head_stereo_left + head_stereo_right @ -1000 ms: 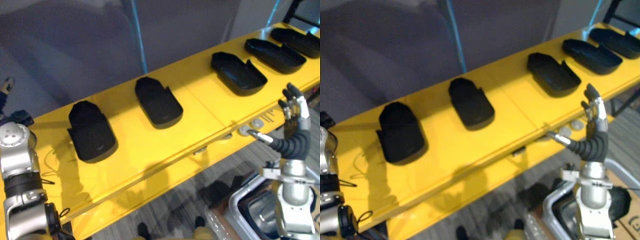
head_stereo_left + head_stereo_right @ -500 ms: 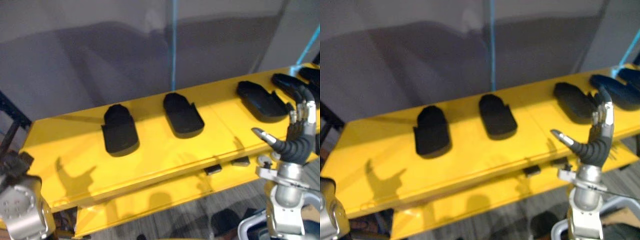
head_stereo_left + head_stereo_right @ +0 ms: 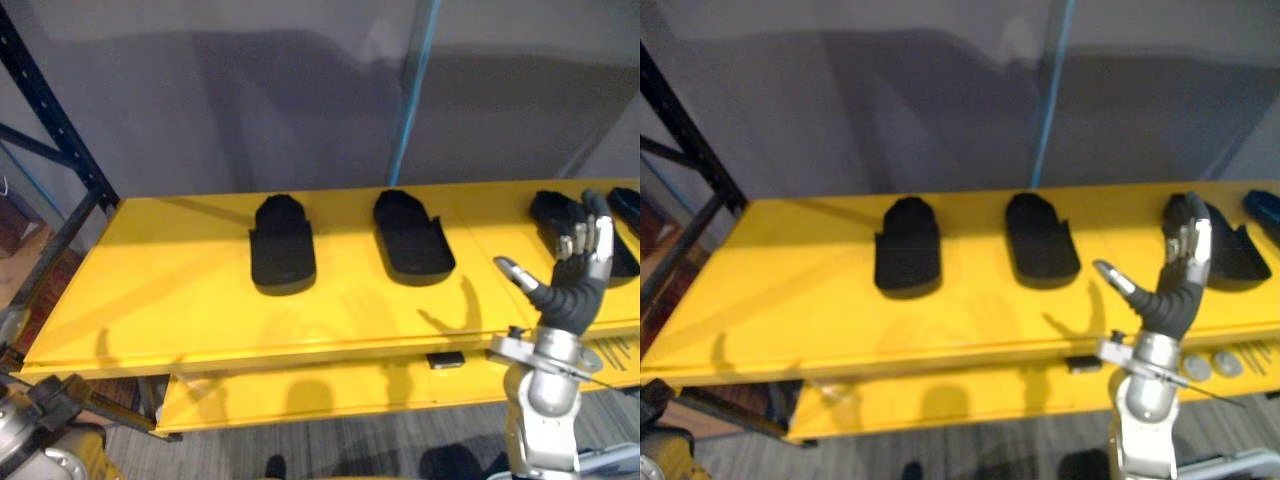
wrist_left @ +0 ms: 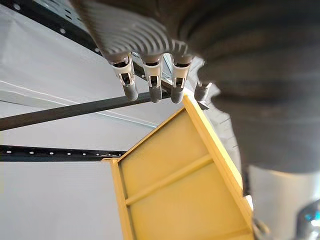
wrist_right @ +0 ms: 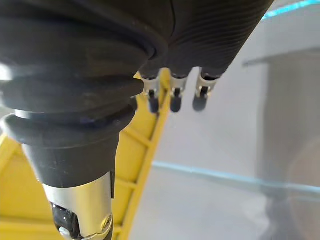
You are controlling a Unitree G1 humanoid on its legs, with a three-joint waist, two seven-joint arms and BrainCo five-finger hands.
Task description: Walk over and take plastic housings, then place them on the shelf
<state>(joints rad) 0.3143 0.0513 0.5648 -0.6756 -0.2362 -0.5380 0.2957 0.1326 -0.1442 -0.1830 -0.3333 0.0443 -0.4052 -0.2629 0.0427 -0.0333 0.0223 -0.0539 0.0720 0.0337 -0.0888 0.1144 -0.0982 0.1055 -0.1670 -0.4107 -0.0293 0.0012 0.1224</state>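
One long yellow shelf [image 3: 150, 300], before a grey wall [image 3: 220, 110] and beside a dark rack post [image 3: 52, 98], carries five black plastic housings [image 3: 283, 245] in a row nearer its back edge. The right hand [image 3: 572, 300] is raised at the front edge, near the right end, its fingers spread and holding nothing. The left hand [image 4: 135, 35] is held up with straight fingers, also empty. I judge that the taking is not yet begun.

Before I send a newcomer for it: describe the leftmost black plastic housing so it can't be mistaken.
A long yellow shelf runs along the grey wall, with black moulded plastic housings in a row on it. Yours is the end housing nearest the dark blue rack post, bare yellow beyond it.
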